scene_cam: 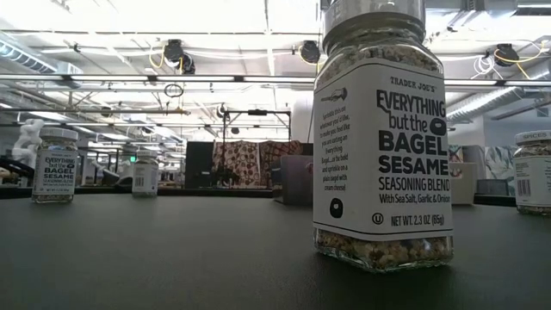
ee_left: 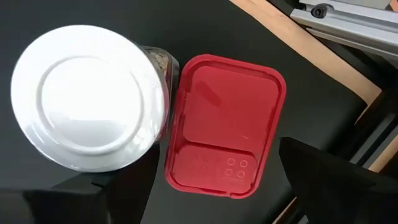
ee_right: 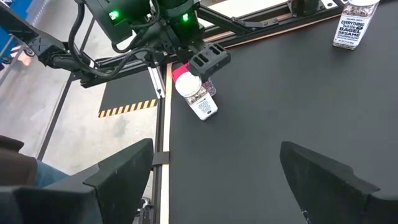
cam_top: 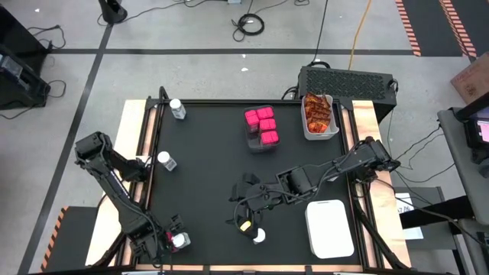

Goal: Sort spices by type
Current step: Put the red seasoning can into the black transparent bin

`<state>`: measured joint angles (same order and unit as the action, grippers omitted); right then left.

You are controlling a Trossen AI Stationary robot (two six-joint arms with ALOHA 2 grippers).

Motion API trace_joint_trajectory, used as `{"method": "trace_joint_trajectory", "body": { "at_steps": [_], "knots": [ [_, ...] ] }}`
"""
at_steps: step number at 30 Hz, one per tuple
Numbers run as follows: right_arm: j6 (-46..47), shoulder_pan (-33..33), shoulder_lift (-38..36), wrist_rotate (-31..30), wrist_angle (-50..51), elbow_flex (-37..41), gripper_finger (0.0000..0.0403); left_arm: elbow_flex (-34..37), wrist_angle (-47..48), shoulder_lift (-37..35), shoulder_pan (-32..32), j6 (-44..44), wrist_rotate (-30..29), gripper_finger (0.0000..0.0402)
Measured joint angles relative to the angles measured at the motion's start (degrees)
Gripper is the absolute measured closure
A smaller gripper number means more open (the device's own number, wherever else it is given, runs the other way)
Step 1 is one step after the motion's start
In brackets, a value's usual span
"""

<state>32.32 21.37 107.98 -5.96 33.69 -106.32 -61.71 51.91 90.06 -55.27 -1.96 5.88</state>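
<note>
At the frame's lower left, the left gripper (cam_top: pixel 177 240) should centre its wide jaws over the red-lidded container before closing.

Dark jointed arms (cam_top: pixel 114 179); green lights

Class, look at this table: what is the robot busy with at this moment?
It is sorting spices. The left gripper, open, hovers over a red-lidded container beside a white-lidded jar at the table's near left corner. The right gripper, also open, hangs near another jar. Pink packs and orange-red sachets already sit in bins.
</note>
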Motion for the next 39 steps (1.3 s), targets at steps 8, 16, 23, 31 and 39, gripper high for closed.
{"method": "trace_joint_trajectory", "body": {
  "at_steps": [8,16,23,31,39],
  "knots": [
    [0.00,0.00,0.00,0.00,0.00,0.00,0.0057,0.00,0.15,0.00,0.00,0.00,-0.14,0.0150],
    [-0.15,0.00,-0.02,-0.02,0.01,0.00,0.0057,-0.05,3.24,-0.66,-0.01,0.09,1.19,0.0180],
    [-0.41,0.00,-0.02,-0.02,0.31,0.00,0.0057,-2.07,11.42,-6.43,0.26,2.07,1.15,0.0180],
    [-1.22,-0.06,-0.07,1.29,0.77,0.00,0.0057,-5.80,19.57,-17.89,4.08,10.58,-0.53,0.0180],
    [-6.62,-3.69,-3.68,1.27,6.10,0.00,0.0057,-12.41,24.24,-25.25,15.49,3.12,-15.14,0.0180]
  ]
}}
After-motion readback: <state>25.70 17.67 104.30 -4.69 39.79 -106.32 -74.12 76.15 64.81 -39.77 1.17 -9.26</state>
